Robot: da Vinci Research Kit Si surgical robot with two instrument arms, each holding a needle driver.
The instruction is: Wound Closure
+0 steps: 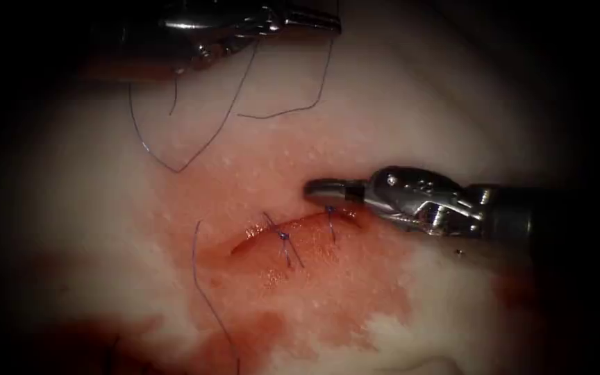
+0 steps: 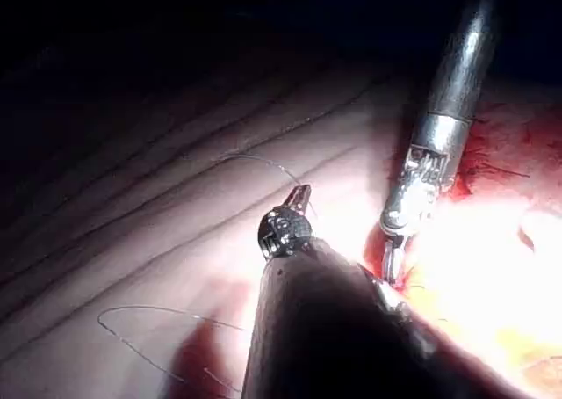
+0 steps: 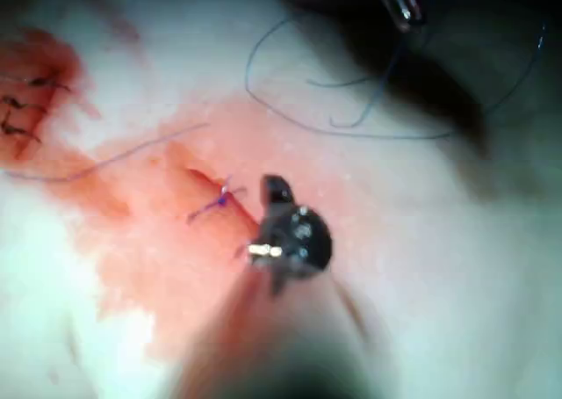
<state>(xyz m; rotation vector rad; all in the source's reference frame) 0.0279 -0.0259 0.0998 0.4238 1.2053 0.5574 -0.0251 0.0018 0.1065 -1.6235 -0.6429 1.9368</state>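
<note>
Here, left pincer (image 1: 317, 19) pinching thread (image 1: 210, 135); right wrist: older stitches (image 3: 26, 109).

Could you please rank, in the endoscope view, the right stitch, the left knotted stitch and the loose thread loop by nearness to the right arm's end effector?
From the right arm's end effector:
1. Right stitch, directly beneath its tip, across the cut.
2. Left knotted stitch, further left along the cut.
3. Loose thread loop, up left, under the left arm's tool.
</note>
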